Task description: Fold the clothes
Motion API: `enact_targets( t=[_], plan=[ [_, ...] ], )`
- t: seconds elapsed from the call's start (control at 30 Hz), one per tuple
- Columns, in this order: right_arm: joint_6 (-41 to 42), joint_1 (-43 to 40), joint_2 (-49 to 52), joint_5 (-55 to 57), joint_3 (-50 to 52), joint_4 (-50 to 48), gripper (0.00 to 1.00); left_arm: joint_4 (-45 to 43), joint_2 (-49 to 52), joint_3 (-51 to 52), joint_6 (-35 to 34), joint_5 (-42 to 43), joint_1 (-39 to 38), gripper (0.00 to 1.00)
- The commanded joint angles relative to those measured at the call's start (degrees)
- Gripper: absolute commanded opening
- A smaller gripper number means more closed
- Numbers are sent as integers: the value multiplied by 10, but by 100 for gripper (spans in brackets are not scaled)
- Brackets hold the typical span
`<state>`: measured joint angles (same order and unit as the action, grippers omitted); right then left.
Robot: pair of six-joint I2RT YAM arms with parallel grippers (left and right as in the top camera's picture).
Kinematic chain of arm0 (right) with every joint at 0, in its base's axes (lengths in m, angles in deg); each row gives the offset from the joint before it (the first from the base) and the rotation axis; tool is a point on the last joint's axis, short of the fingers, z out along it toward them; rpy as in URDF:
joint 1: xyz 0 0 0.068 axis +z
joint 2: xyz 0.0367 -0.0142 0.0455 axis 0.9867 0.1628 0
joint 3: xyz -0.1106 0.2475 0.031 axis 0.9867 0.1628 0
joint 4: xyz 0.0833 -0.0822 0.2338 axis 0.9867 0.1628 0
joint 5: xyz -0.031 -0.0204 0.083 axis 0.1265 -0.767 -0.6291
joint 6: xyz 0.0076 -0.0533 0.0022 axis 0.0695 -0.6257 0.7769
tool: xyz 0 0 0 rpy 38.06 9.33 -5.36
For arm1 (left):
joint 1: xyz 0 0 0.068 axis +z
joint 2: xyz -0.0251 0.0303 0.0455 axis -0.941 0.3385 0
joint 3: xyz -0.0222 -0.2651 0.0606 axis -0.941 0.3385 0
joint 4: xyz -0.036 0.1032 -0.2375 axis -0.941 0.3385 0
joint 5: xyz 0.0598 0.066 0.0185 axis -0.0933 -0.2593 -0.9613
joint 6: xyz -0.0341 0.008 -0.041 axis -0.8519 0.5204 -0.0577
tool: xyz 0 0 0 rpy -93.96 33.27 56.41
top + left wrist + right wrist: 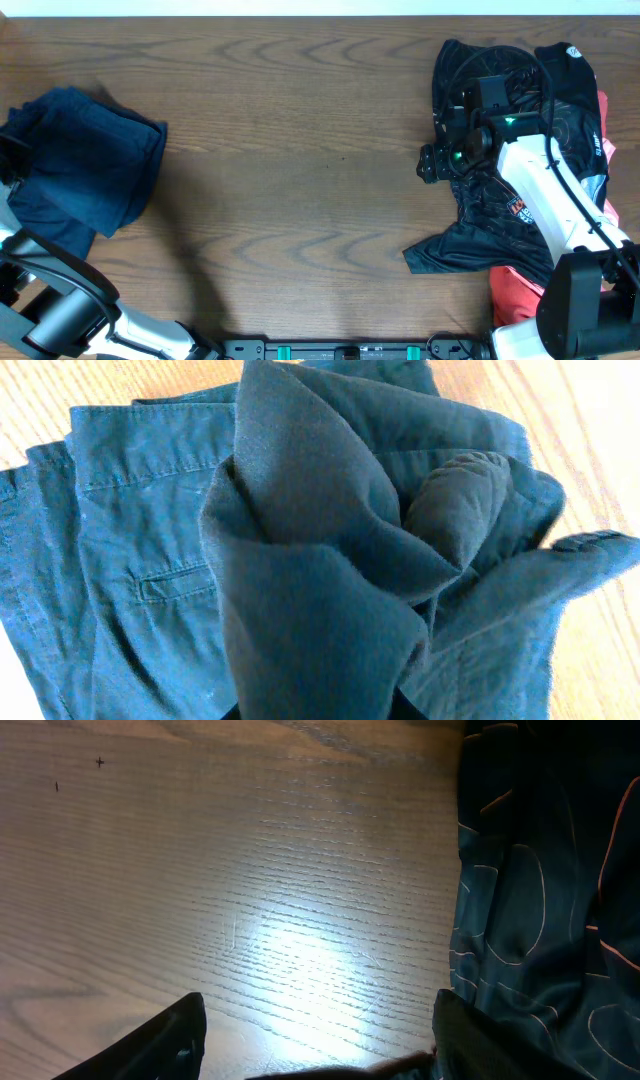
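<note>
Right gripper spread wide over the table

My right gripper hung over the right half of the table with its two fingers held far apart. Nothing lay between them but bare, lit wood and an edge of dark cloth. The black top, crumpled and printed with thin pale lines, was heaped at the table's far right corner and trailed toward its near edge. In my right wrist view its cloth sat just beside one finger; I could not tell whether they touched. A red garment lay partly under the black top at the table's near right edge, and my right arm crossed above both. The blue trousers lay bunched at the table's left edge, with a welt pocket showing flat and a thick fold rucked up beside it. My left gripper was at that same left edge, against the trousers, but I could not tell whether it was spread or closed.
</note>
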<state>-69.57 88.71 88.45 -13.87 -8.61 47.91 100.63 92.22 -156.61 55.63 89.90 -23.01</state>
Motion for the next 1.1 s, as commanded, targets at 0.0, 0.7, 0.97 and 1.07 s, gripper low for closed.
enact_targets(
  t=[0.0, 0.7, 0.97, 1.07],
  plan=[
    [-2, 0, -10, 2, -1, -1, 71, -12, -1, 3, -4, -12, 15, 17],
    [49, 0, -10, -5, -1, -54, 88, -6, -22, 3, 65, 83, -180, 99],
    [52, -9, -6, -10, -1, -64, 94, 118, -22, 3, 96, 37, -421, 98],
    [52, -21, -6, -24, -1, -39, 99, 219, -22, 3, 96, -6, -495, 98]
  ],
)
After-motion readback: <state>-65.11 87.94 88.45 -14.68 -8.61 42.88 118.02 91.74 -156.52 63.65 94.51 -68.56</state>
